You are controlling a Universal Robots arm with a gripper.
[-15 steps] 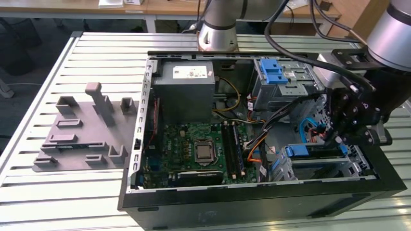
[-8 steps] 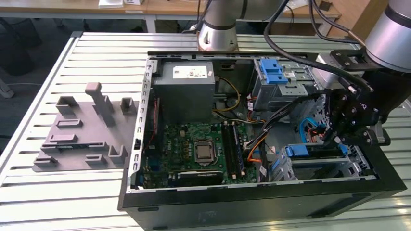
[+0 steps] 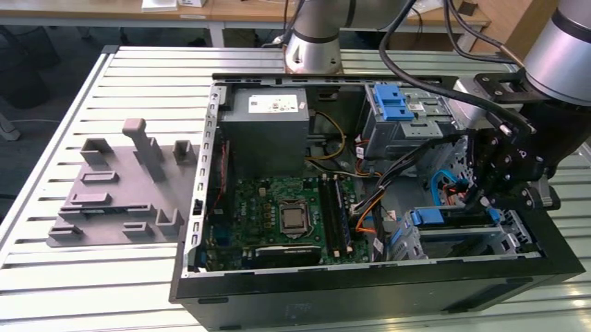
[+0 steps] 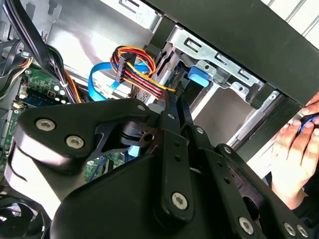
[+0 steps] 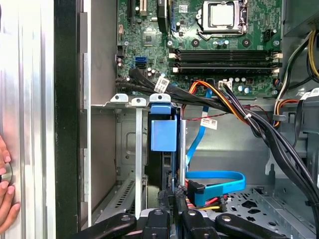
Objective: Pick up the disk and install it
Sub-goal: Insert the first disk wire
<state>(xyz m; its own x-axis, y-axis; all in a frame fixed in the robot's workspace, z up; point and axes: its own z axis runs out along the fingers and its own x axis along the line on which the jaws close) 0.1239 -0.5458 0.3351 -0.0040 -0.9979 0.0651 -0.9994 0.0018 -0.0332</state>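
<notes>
Slatted metal table [image 3: 55, 290] across the whole exterior view. Open black PC case [image 3: 369, 290] lying on its side, centre to right of frame. Robot arm [image 3: 568, 48] entering from the upper right and reaching down into the case's lower-right corner.

Inside the case:
- grey power supply box [image 3: 268, 128] with white sticker, upper centre
- green motherboard [image 3: 277, 214] below it, CPU in its socket
- silver cage [image 3: 406, 117] with blue latch, upper right

Grey fixture plate [image 3: 115, 207] with upright pegs at left of frame, on the table, well apart from the case.

Black gripper [image 3: 480, 204] down in the lower-right drive bay [image 3: 461, 242], just above the disk [image 3: 448, 218]. Jaw state: nearly closed; whether on something, cannot tell. Contact with the disk: cannot tell either.

Disk standing on edge in a slot of that bay, blue rail tab [image 5: 163, 134] facing out of the bay toward the first wrist camera, metal dividers just beside it.

Blue flat data cable [image 5: 219, 180] looped near the disk's end. Red/yellow/orange/black power wire bundle [image 4: 137, 69] running to the same spot.

A person's hand [image 4: 294, 149] outside the case wall, resting against the table slats.
</notes>
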